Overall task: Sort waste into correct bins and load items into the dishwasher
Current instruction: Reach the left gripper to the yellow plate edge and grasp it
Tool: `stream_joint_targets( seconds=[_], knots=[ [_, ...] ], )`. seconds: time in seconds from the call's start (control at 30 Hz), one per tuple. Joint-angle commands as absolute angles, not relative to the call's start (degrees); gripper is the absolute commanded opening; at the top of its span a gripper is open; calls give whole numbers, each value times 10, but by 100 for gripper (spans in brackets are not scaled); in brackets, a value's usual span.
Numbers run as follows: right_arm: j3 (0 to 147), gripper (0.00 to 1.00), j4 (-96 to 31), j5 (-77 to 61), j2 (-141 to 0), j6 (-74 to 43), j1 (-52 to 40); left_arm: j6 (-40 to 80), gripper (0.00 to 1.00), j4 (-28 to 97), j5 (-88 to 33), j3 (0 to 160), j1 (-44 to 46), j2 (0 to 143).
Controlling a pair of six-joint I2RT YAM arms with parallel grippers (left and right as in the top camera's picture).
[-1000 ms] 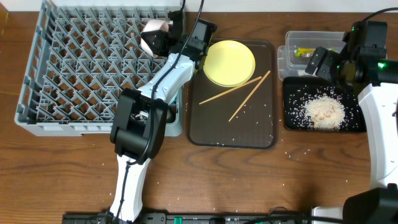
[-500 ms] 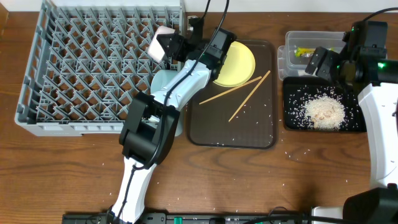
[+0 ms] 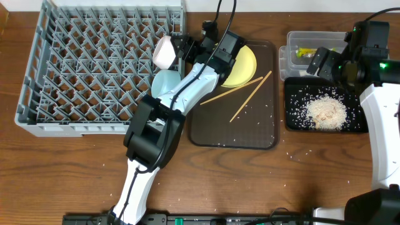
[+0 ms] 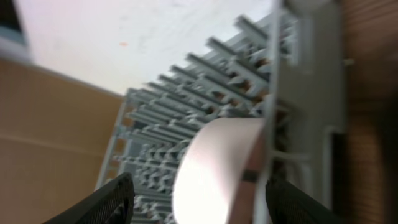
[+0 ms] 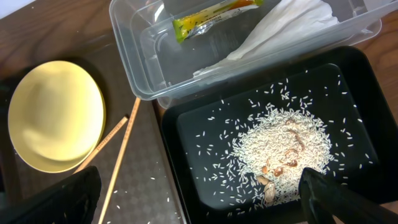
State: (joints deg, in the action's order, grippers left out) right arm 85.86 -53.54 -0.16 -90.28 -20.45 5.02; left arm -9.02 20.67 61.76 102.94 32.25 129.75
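rack (image 3: 94, 69) left of serving tray (image 3: 250, 128), tub (image 3: 294, 39) right

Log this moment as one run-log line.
left gripper: releasing white cup over dish rack right edge | right gripper: open, empty, above black tray | yellow plate, chopsticks: on brown tray
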Motion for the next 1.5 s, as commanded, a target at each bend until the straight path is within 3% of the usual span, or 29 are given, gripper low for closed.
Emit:
stream_joint_targets(
  seconds=[0.0, 0.07, 0.2, 0.3, 0.5, 0.73, 0.97, 1.47],
  knots=[
    [861, 99, -536, 4, -903, -212, 51, -81, 70, 208, 534, 1055, 323, 1243],
    [861, 99, -536, 4, -903, -212, 51, -20, 70, 242, 440, 1055, 323, 1194],
    [861, 99, -536, 4, -903, -212, 51, 89, 70, 331, 139, 1055, 309, 1118],
    [861, 99, -536, 4, -903, -212, 51, 167, 70, 365, 18, 1055, 298, 1093],
    [861, 99, -536, 4, -903, -212, 51, 347, 63, 445, 9, 1045, 300, 1098],
    [861, 99, -536, 4, -903, -212, 51, 487, 56, 436, 45, 1028, 321, 1158],
    [861, 99, -536, 4, -903, -212, 51, 561, 56, 421, 133, 1028, 345, 1213],
    [861, 99, -536, 4, -903, -212, 51, 578, 55, 340, 147, 1028, 345, 1313]
  ],
)
